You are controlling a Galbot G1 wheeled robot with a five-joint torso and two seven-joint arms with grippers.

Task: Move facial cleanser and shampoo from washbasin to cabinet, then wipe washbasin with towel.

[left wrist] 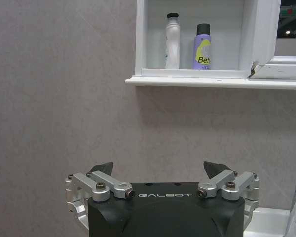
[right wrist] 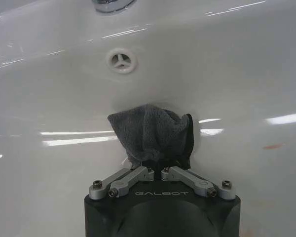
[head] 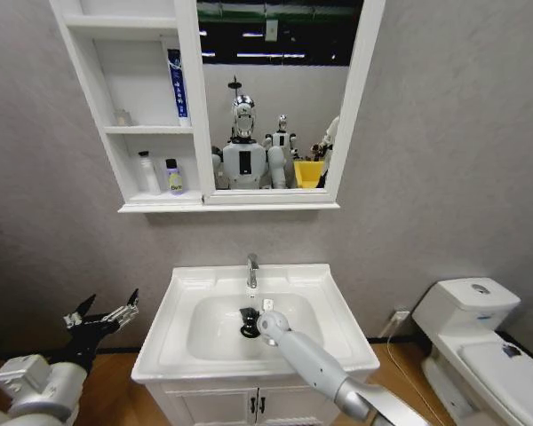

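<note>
the small dark grey folded towel (right wrist: 155, 134) is pinched tight in the right gripper (right wrist: 155, 170) and pressed down in the round bowl of the white ceramic washbasin (head: 333, 342), near the drain. the slim white facial cleanser bottle (left wrist: 172, 41) and the stubby black-capped shampoo bottle (left wrist: 203, 47) stand side by side on the lowest shelf of the white wall cabinet (head: 84, 71). the left gripper (head: 102, 317) hangs left of the basin with its jaws wide and holding nothing

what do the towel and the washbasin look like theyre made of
Towel: a soft, dark grey, fuzzy-piled cloth, probably terry or microfibre; it bunches in folds where the right end effector pinches it.
Washbasin: a hard, white, glossy surface, likely glazed ceramic, judging by its sharp light reflections.
</note>
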